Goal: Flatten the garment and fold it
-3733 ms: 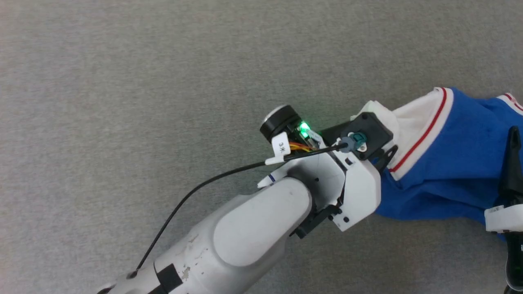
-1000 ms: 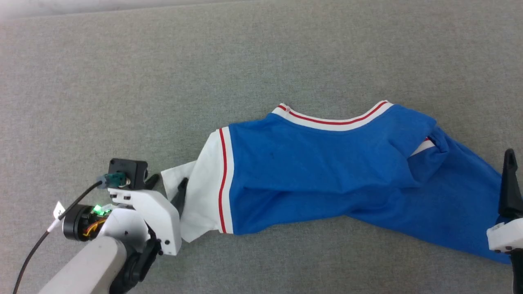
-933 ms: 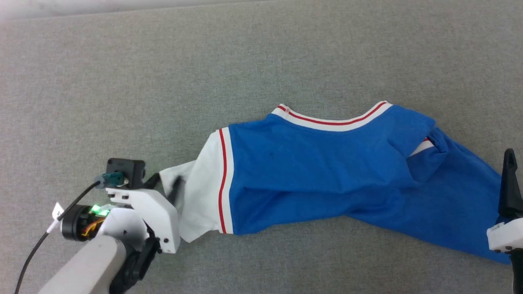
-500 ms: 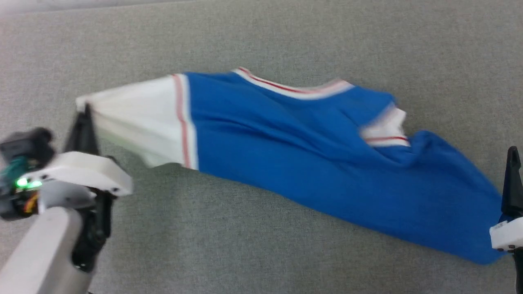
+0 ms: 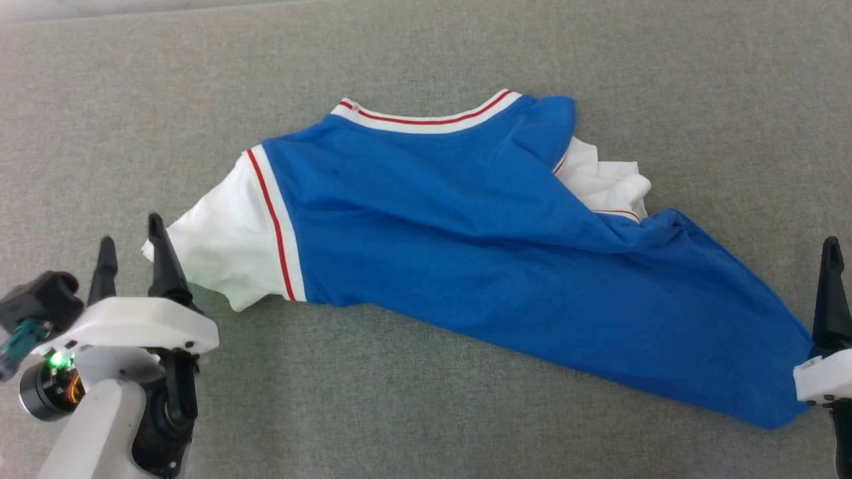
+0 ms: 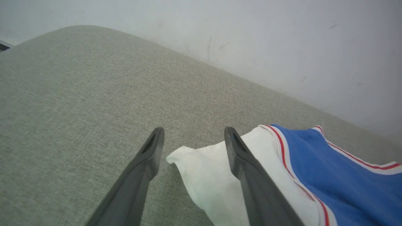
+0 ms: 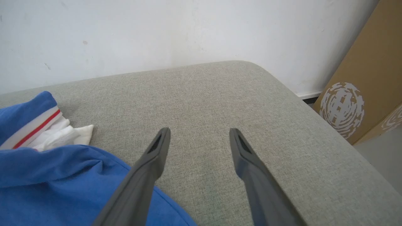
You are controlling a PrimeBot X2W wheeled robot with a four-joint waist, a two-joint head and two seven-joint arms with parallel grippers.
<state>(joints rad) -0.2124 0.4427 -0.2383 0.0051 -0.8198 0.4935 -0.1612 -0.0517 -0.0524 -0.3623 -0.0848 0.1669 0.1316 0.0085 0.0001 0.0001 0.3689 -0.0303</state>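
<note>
The garment (image 5: 506, 266), bright blue with white sleeves and red-striped trim, lies slantwise on the grey cushioned surface (image 5: 426, 60), neck trim to the far side. Its left white sleeve (image 5: 213, 246) is spread out; the other sleeve (image 5: 606, 179) is bunched under a blue fold. My left gripper (image 5: 130, 229) stands open at the lower left, its right finger above the sleeve's tip. In the left wrist view the sleeve corner (image 6: 201, 169) lies loose between the fingers of the left gripper (image 6: 193, 130). My right gripper (image 7: 198, 130) is open and empty over the blue hem (image 7: 47, 179); one finger (image 5: 832, 299) shows at the right edge.
A white wall (image 7: 157, 31) runs behind the surface. The surface ends in a rounded corner (image 7: 282, 84) on the right, with a brown cardboard box (image 7: 364, 78) standing on the floor beyond it. Bare grey fabric lies all round the garment.
My left gripper drew the white sleeve out to the left, then opened and let it drop; the garment now lies wider and flatter. The right gripper has stayed put.
</note>
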